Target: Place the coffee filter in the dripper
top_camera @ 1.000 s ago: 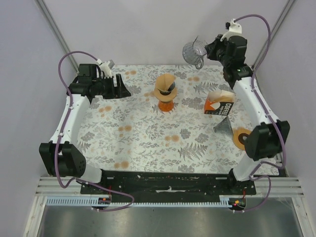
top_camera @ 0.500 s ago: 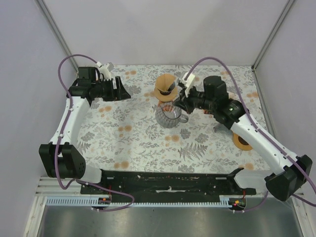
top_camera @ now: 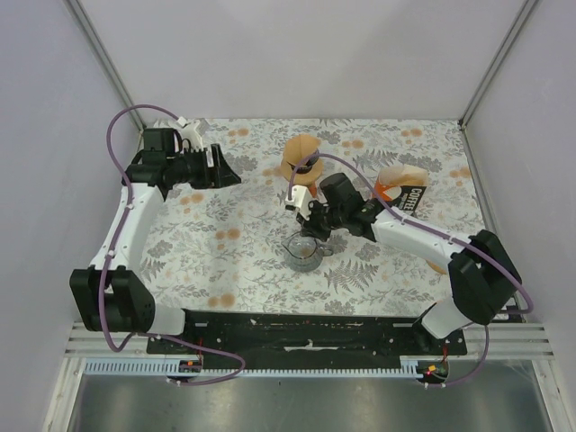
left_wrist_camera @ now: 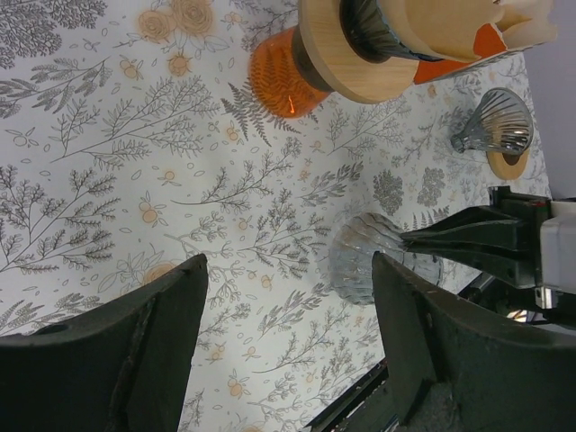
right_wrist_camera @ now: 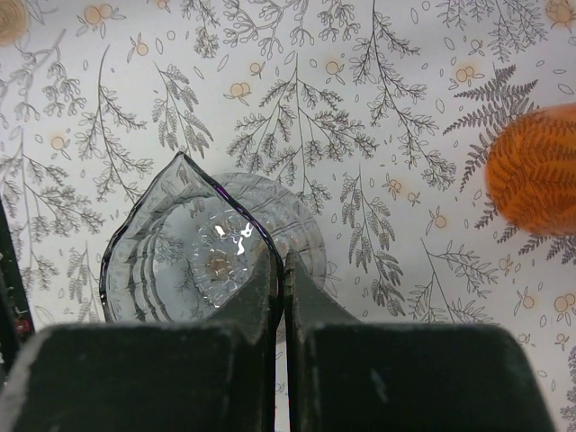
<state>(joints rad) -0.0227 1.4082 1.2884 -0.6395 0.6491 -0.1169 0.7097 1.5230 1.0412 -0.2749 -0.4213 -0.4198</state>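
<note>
Right claw (right_wrist_camera: 279, 270) is clenched on the rim of a clear glass pitcher (right_wrist_camera: 171, 270); whether the pitcher touches the floral counter (top_camera: 234, 261) is unclear. Left claw (left_wrist_camera: 288, 261) hangs released, well apart to the right claw's left. To the right claw's right, beige coffee filters (top_camera: 400, 174) poke from a box (top_camera: 409, 198). The ribbed dripper (top_camera: 409, 232) stands just beside that box.

- The vessel's (right_wrist_camera: 180, 261) rim lay between the right gripper's (right_wrist_camera: 277, 270) fingers (right_wrist_camera: 256, 306), its bowl below them.
- The carafe (top_camera: 302, 192), coffee filter (top_camera: 301, 155) on top, stood beyond that gripper.
- The box (top_camera: 402, 192) lay to its right.
</note>
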